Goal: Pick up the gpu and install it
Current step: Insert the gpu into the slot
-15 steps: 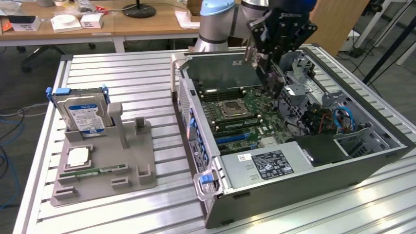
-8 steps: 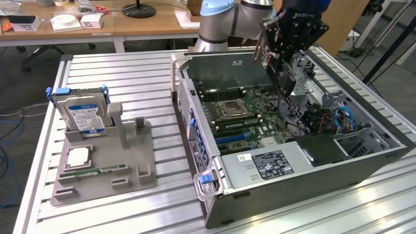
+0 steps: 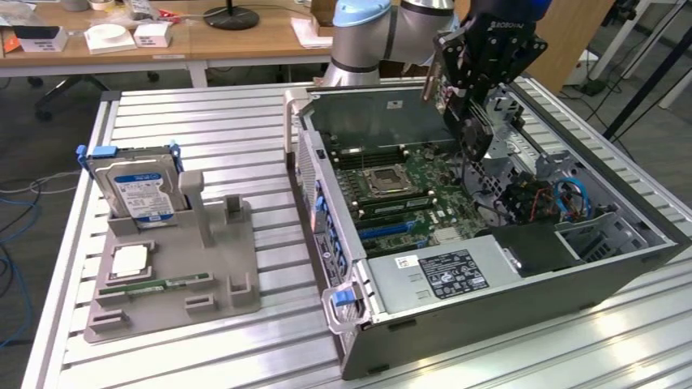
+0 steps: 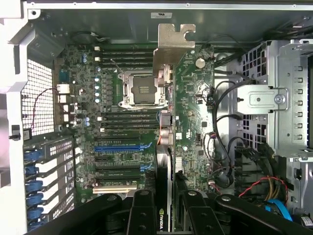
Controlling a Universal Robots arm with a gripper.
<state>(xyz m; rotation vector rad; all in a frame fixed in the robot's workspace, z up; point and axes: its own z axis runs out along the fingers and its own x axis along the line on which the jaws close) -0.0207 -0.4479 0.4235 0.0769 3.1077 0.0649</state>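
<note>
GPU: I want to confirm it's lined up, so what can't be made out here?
- Wrist view: the gpu is edge-on, faces unseen; it hides the motherboard beneath.
- Wrist view: gripper cut off by the frame edge.
- Exterior view: the card's lower edge blends into the dark case.

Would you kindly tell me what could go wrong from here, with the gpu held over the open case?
1. The claw grips the gpu above the motherboard; coming down here, it may strike the open CPU socket.
2. Black cables loop close beside the card and might snag it.
</note>
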